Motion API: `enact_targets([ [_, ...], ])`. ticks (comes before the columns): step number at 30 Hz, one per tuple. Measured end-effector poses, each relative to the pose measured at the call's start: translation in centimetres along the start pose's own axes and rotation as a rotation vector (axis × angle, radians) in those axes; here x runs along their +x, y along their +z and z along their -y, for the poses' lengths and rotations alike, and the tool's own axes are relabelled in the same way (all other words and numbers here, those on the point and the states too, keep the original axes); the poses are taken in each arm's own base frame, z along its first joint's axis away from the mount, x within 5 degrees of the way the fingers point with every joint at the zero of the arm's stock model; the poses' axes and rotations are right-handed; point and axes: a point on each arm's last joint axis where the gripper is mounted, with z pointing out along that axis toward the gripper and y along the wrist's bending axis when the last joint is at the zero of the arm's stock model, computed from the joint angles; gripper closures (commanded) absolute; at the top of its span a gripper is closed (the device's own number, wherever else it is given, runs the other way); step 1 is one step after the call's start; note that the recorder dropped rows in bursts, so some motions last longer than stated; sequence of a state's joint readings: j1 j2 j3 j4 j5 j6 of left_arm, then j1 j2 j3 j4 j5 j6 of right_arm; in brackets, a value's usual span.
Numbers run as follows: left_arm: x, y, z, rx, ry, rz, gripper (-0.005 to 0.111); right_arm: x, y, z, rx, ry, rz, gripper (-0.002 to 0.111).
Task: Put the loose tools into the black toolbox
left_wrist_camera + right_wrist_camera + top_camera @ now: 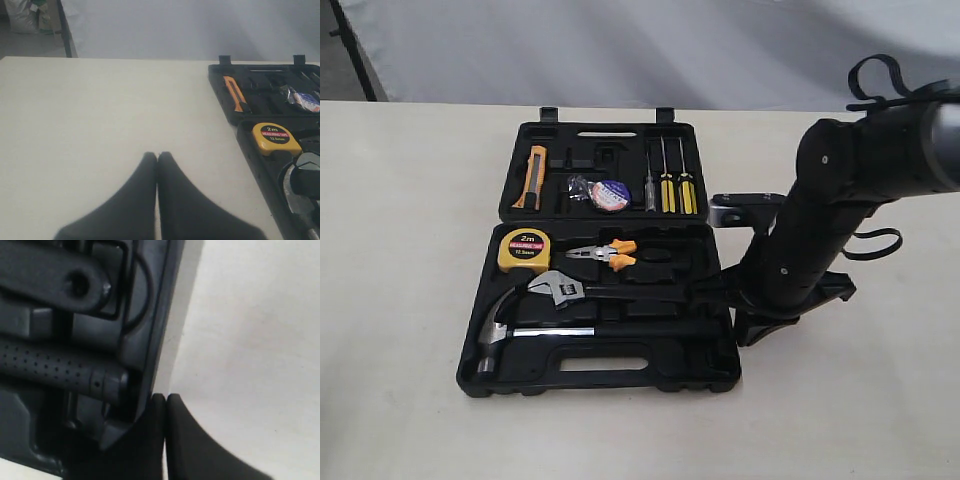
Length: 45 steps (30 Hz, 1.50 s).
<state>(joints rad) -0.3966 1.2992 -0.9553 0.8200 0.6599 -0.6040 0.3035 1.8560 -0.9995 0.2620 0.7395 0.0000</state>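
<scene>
Three loose tools: each lies inside the black toolbox (620,378).
Black toolbox: open flat near the middle of the desk (400,300). Its two hinged halves lie one behind the other, the slot-handle half toward the near edge and the other toward the far edge.
Claw hammer (500,332): in the near half, lying lengthwise just beyond the slot handle. The steel head points toward the desk's left edge and the black handle toward the right edge.
Adjustable wrench (558,288): in the near half, just on the far side of the hammer, with the silver head to the left and the black handle running right.
Tape roll (611,194): in the far half, about mid-width, label upward, with crumpled clear wrap just beside it.
Tape measure (523,250): yellow, at the far-left corner of the near half.
Pliers (610,255): orange-handled, just to the right of the tape measure.
Utility knife (531,166): orange, at the left end of the far half.
Screwdrivers (666,182): three, side by side toward the right end of the far half.
Right arm (820,200): comes down from the desk's right side to the right wall of the near half.
Right gripper (165,399): fingers pressed together, holding nothing. The tips are at the toolbox's outer wall beside the butt of the hammer handle; contact with the wall cannot be told.
Left gripper (157,156): fingers together and empty, over bare desk left of the toolbox and apart from it.
</scene>
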Motion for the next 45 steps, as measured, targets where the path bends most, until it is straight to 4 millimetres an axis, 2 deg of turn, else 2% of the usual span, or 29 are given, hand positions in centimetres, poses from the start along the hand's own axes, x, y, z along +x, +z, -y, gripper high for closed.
enact_targets([
  [8, 0.0, 0.0, 0.0, 0.000, 0.000, 0.000, 0.105, 0.0, 0.0, 0.2, 0.023, 0.007, 0.000, 0.108],
  [16, 0.0, 0.0, 0.0, 0.000, 0.000, 0.000, 0.105, 0.2, 0.2, -0.9, 0.010, -0.004, -0.001, 0.108],
  [23, 0.0, 0.0, 0.0, 0.000, 0.000, 0.000, 0.105, 0.0, -0.3, -0.3, 0.012, 0.017, 0.015, 0.108],
  [28, 0.0, 0.0, 0.0, 0.000, 0.000, 0.000, 0.105, -0.1, -3.8, 1.8, 0.013, 0.074, 0.095, 0.108],
  [33, 0.0, 0.0, 0.0, 0.000, 0.000, 0.000, 0.105, 1.4, -8.4, 5.7, 0.038, 0.175, 0.206, 0.108],
  [35, 0.0, 0.0, 0.0, 0.000, 0.000, 0.000, 0.105, 2.8, -10.0, 7.5, 0.058, 0.229, 0.246, 0.108],
  [39, 0.0, 0.0, 0.0, 0.000, 0.000, 0.000, 0.105, 6.3, -12.8, 9.8, 0.122, 0.291, 0.328, 0.108],
  [41, 0.0, 0.0, 0.0, 0.000, 0.000, 0.000, 0.105, 8.3, -14.2, 10.0, 0.158, 0.293, 0.381, 0.108],
  [45, 0.0, 0.0, 0.0, 0.000, 0.000, 0.000, 0.105, 12.0, -16.3, 9.1, 0.201, 0.261, 0.517, 0.108],
])
